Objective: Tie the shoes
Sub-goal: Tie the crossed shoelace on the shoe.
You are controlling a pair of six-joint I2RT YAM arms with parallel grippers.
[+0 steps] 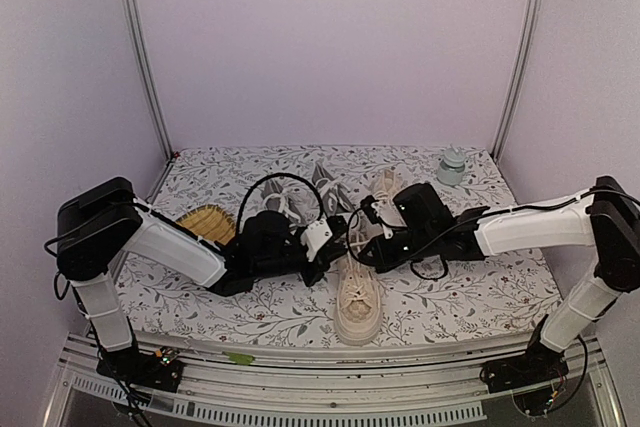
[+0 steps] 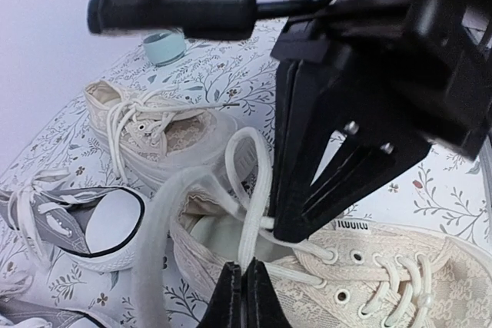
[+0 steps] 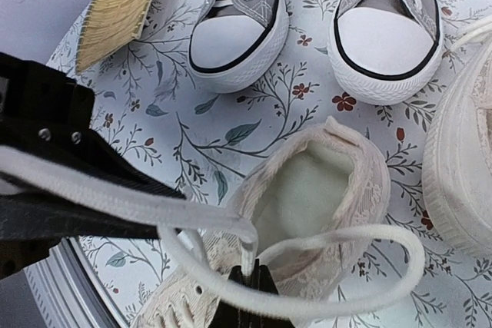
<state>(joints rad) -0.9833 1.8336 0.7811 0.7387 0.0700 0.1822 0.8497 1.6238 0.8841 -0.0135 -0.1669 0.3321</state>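
We pinch the lace (image 2: 256, 197) of the cream shoe (image 1: 358, 297) with both arms.
Our left gripper (image 2: 244, 297) and right gripper (image 3: 247, 293) are each closed on lace, with the shoe's open collar just below their tips. We should draw apart evenly and hold the loop taut. Under us lies a floral tablecloth (image 1: 480, 297), with lilac walls (image 1: 330, 37) beyond.

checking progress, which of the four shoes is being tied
The cream sneaker at the near edge of the table: the left end effector and right end effector both pinch its laces. The other cream sneaker and the grey pair lie farther back.
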